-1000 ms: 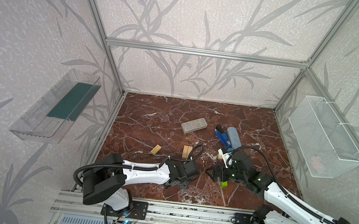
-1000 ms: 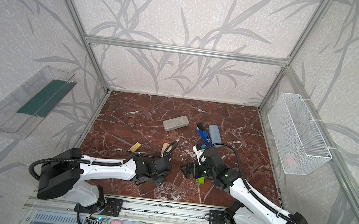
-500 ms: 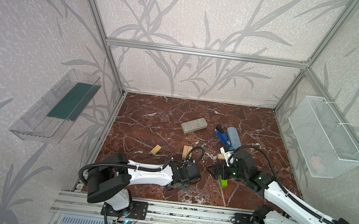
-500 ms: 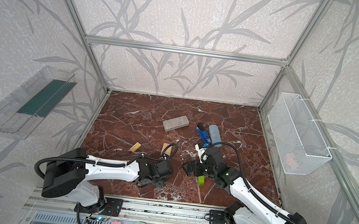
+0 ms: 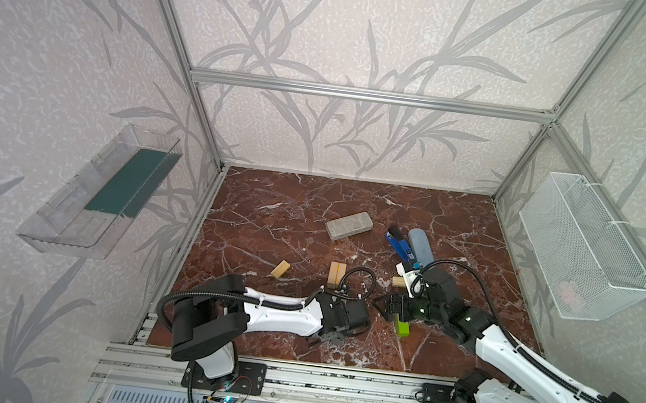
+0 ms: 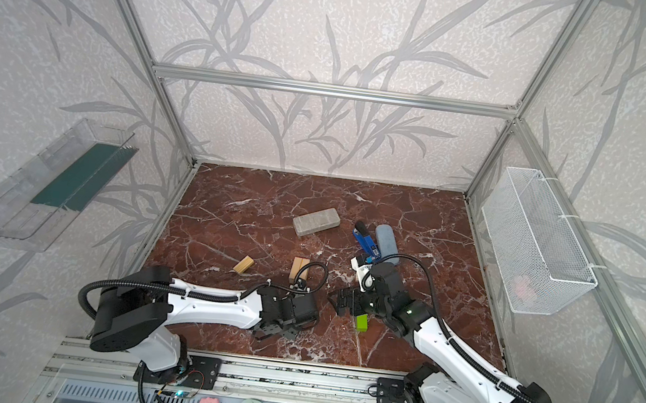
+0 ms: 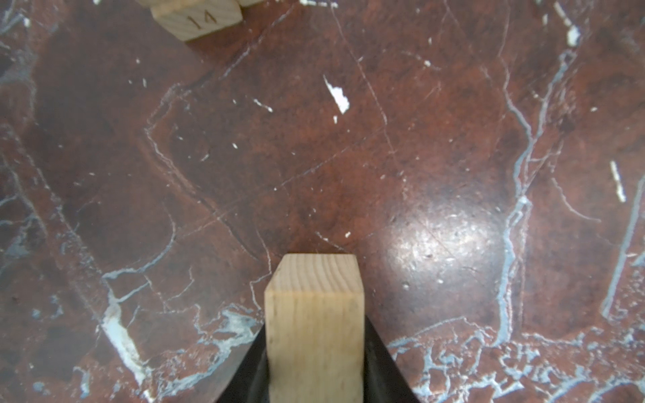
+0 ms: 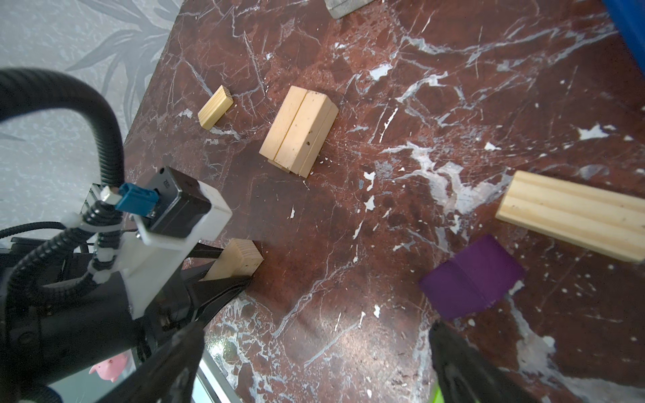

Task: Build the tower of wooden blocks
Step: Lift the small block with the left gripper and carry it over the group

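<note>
A pale wood block (image 7: 314, 307) is clamped between the narrowed jaws of the left hand (image 7: 314, 326), low in the left wrist view. Whether it is resting on the tabletop (image 7: 349, 157) cannot be told. The right hand (image 5: 391, 306) is spread wide, with nothing clamped, over the lime green block (image 5: 402, 328), right of centre in a top view. The started tower (image 5: 336, 273) is seen just above the left hand. If the held block is swung carelessly, the tower may be knocked apart, or the two nearby hands may be struck together. Compared with a second ago, the left arm is shifted rightward in the frame and its hand lower. The lime green block is unmoved.
</note>
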`<move>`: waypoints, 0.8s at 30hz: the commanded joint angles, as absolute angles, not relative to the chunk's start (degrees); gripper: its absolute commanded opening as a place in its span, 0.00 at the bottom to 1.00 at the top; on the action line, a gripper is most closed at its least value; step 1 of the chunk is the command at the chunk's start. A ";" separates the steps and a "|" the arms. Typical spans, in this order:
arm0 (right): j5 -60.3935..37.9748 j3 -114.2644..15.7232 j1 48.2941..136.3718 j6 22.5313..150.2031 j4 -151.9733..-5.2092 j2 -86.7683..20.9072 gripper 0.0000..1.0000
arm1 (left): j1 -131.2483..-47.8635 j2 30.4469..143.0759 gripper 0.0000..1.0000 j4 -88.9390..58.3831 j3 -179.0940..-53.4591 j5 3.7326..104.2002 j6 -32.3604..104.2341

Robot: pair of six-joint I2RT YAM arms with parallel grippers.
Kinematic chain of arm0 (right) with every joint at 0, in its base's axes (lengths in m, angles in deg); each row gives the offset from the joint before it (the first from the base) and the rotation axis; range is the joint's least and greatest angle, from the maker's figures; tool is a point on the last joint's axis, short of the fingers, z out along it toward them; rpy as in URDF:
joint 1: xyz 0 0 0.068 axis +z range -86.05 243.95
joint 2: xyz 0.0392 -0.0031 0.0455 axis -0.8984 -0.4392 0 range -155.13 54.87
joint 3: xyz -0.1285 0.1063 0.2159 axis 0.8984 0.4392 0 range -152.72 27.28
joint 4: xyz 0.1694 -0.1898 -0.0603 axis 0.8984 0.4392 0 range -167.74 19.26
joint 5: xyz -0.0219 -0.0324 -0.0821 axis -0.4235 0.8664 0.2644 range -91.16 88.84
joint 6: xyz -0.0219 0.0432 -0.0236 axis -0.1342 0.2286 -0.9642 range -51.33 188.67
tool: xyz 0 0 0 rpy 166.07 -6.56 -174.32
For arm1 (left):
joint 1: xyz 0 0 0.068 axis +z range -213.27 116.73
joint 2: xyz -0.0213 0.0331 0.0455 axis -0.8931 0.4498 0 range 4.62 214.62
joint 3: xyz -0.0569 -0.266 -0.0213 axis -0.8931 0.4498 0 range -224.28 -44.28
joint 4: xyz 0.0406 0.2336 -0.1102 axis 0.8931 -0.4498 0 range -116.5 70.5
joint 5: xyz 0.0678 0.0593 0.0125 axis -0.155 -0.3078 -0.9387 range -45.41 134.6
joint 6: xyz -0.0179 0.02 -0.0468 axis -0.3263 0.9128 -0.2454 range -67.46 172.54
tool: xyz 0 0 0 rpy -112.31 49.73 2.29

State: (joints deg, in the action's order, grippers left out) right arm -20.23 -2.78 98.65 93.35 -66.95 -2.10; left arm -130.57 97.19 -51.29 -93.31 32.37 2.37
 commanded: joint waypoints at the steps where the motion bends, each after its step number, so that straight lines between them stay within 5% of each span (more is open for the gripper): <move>1: -21.37 -4.71 98.19 92.01 -66.97 -2.13 0.99 | -130.77 97.22 0.29 -53.35 -93.80 30.44 1.48; 17: -20.66 -7.93 98.24 91.94 -73.19 -6.53 0.99 | -129.81 80.32 0.03 -62.02 -95.10 23.80 0.81; 24: -19.41 -3.81 98.25 90.12 -83.47 -9.73 0.99 | -122.61 78.01 0.00 -62.53 -101.75 26.86 4.98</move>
State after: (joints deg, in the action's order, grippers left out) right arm -19.59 -5.65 98.47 91.32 -77.16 -8.57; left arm -124.63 78.62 -61.19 -98.65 27.67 2.98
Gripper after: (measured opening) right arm 0.991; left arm 0.284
